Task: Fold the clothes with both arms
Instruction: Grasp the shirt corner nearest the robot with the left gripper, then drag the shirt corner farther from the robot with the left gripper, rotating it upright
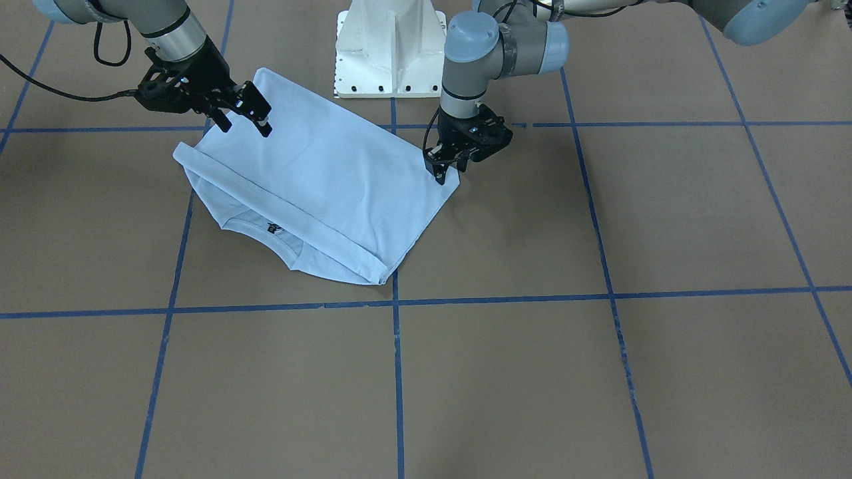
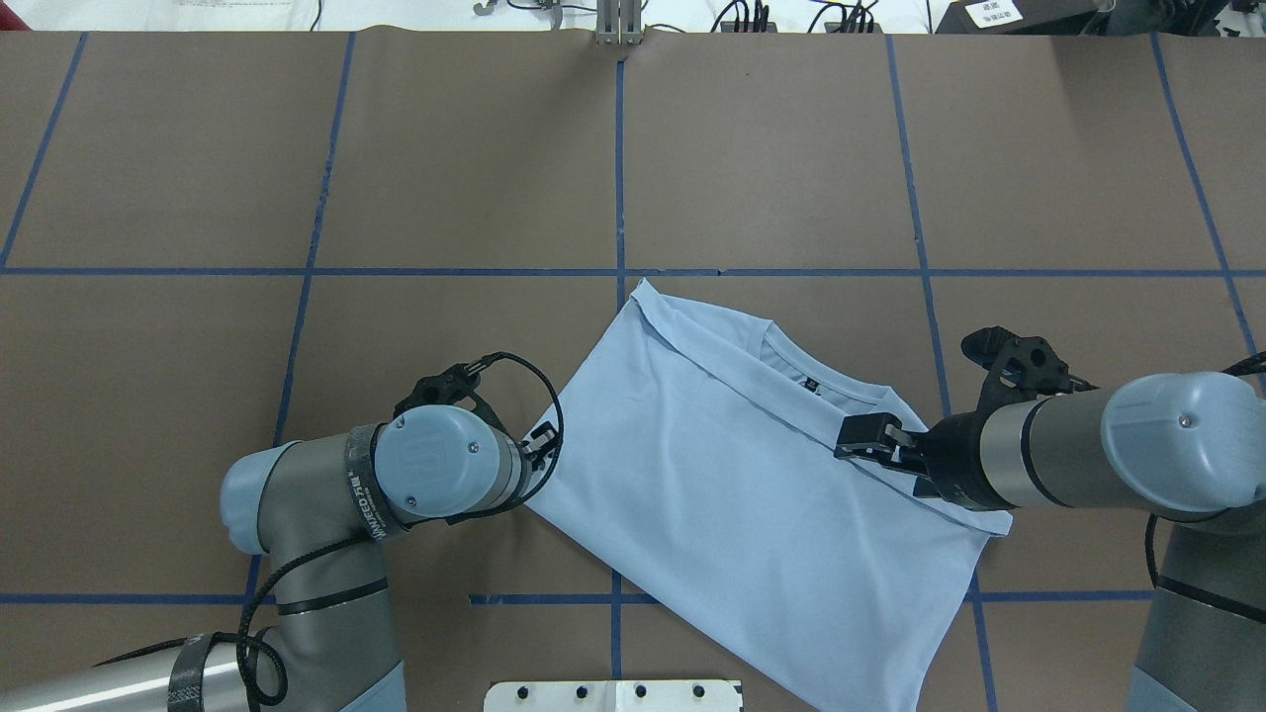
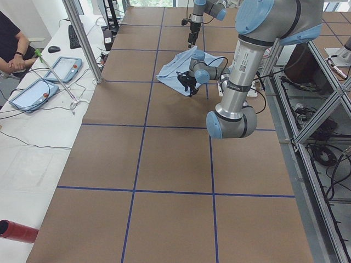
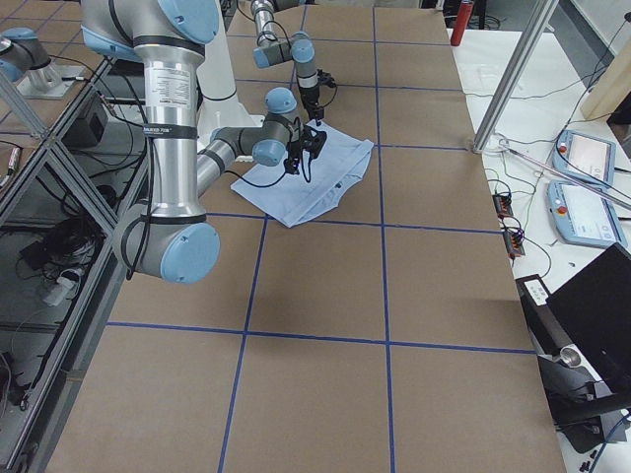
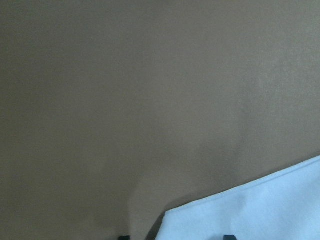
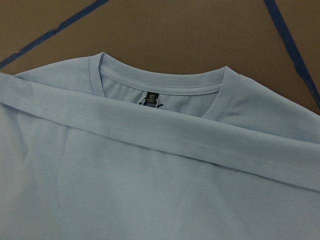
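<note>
The pale light-blue T-shirt (image 1: pixel 319 179) (image 2: pixel 732 475) lies folded on the brown table, its hem edge laid across just below the round collar (image 6: pixel 160 80) with the black neck label (image 6: pixel 153 98). My left gripper (image 1: pixel 449 169) (image 2: pixel 542 440) stands at the shirt's corner nearest that arm, open, with the cloth corner (image 5: pixel 260 210) lying between its tips. Over the opposite end of the fold my right gripper (image 1: pixel 244 125) (image 2: pixel 875 440) hovers open, its fingers spread and nothing held. The chest print is hidden.
The white pedestal base (image 1: pixel 389 46) stands just behind the shirt. Blue tape lines (image 2: pixel 618 148) divide the brown table. A person (image 3: pixel 13 49) sits at a side bench with tablets (image 3: pixel 33 93); a red cylinder (image 3: pixel 16 230) lies there too.
</note>
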